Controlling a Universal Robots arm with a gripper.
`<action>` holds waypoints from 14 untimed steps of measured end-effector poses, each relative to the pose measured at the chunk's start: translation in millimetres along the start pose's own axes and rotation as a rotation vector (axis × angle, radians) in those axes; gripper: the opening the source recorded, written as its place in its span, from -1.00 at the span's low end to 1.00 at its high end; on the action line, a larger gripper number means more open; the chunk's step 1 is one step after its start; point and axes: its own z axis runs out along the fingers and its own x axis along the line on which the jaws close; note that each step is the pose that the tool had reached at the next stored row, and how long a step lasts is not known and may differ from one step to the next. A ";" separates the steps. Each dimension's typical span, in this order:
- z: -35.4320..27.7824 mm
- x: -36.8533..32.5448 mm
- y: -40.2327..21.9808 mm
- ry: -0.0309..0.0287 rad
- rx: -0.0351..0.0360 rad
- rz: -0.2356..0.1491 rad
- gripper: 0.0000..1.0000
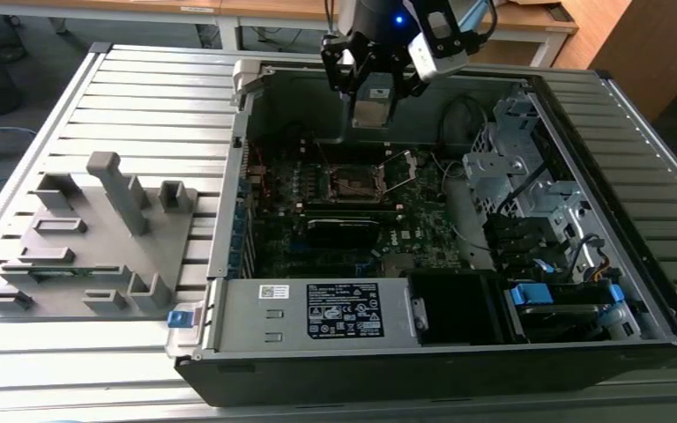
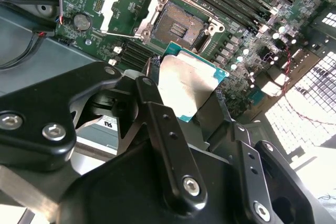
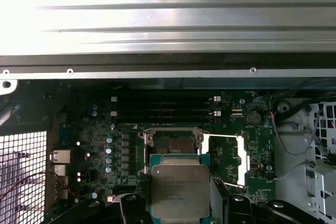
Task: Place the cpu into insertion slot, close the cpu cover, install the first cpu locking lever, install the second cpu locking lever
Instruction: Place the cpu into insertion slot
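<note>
Four steps remain: the end effector (image 3: pixel 180 203) pinches the cpu (image 3: pixel 180 187) above the bare insertion slot (image 3: pixel 173 142), its cpu cover (image 3: pixel 227 156) standing open.

Ribbed metal table and its two loads

The silver-grey slatted table (image 1: pixel 138 97) carries an open computer case (image 1: pixel 433 379), lying on its side toward the exterior view's right. A grey moulded fixture (image 1: pixel 85 242) with upright posts sits just beside the case, toward the exterior view's left.
</note>
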 end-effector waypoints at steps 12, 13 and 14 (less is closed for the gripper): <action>1.4 0.0 -0.1 0.0000 0.0000 0.000 0.07; 1.4 0.0 -0.1 0.0000 0.0000 0.000 0.07; 1.5 0.0 -0.1 0.0000 0.0000 0.000 0.07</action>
